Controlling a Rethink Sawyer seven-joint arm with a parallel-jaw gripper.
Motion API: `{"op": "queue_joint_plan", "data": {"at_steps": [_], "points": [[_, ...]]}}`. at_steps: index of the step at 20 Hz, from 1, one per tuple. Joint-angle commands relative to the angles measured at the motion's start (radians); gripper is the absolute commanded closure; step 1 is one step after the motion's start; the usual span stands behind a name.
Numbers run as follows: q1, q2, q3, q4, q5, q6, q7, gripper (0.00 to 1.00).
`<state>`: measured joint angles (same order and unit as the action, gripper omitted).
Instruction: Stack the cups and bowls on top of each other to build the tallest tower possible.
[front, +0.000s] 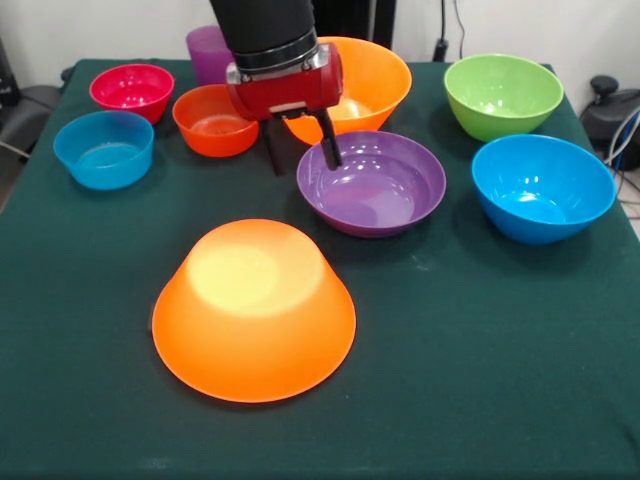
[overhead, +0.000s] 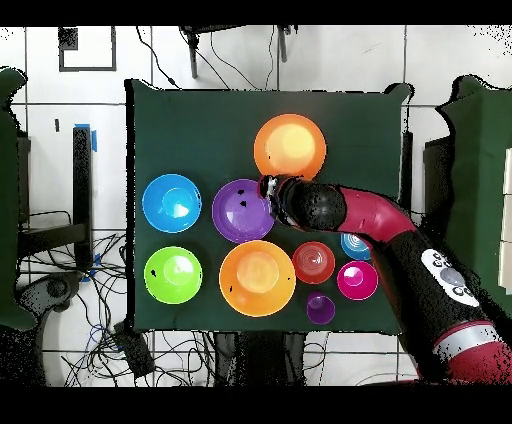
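Observation:
My gripper (front: 303, 158) is open over the left rim of the wide purple bowl (front: 372, 183), one finger outside the rim and one just inside. In the overhead view the gripper (overhead: 268, 189) sits at that purple bowl's (overhead: 240, 212) edge. A large orange bowl (front: 254, 310) lies upside down at the front. The second large orange bowl (front: 372, 80) stands upright behind the gripper. The purple cup (front: 205, 52) stands at the back, partly behind the arm. The yellow cup is hidden.
Green bowl (front: 503, 95) and medium blue bowl (front: 542, 187) are on the right. Pink bowl (front: 131, 90), red-orange bowl (front: 215, 122) and small blue bowl (front: 103, 150) are on the left. Cables and gear lie around the table.

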<state>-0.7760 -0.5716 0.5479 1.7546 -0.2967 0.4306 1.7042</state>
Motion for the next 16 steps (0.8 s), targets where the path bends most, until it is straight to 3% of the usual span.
{"op": "queue_joint_plan", "data": {"at_steps": [1, 7, 16], "points": [[0.027, 0.130, -0.080, -0.056, -0.057, -0.101, 0.083, 0.00], [0.033, 0.175, -0.106, -0.086, -0.072, -0.135, 0.059, 0.00], [0.028, 0.194, -0.099, -0.119, -0.065, -0.113, 0.022, 0.00]]}}
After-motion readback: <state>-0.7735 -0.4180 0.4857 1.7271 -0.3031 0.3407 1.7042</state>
